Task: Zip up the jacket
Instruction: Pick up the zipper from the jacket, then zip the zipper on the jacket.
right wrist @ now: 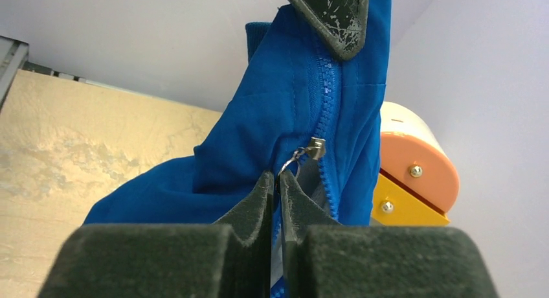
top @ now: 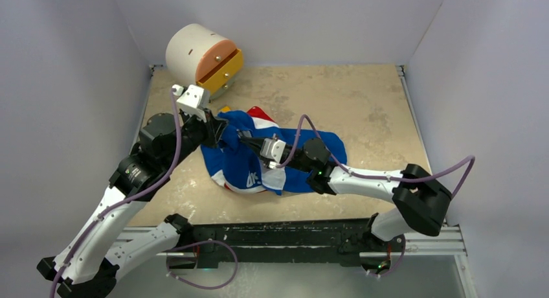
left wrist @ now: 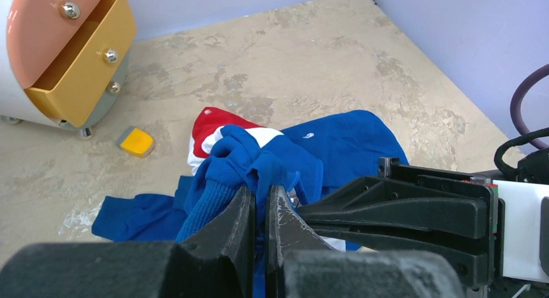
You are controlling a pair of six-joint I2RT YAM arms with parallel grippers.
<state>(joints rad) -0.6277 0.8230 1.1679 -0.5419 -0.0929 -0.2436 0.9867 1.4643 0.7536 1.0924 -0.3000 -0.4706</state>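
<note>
I see the jacket bunched on the table just in front of the round drawer unit, on the side nearer the arm bases. My left gripper is clamped tight on a fold of blue fabric beside the zipper teeth and holds it up, at the jacket's edge closest to the drawer unit. My right gripper, farther from the drawer unit, has its jaws pinched nearly together on the silver zipper pull. A small yellow block lies beside the drawer unit's foot.
</note>
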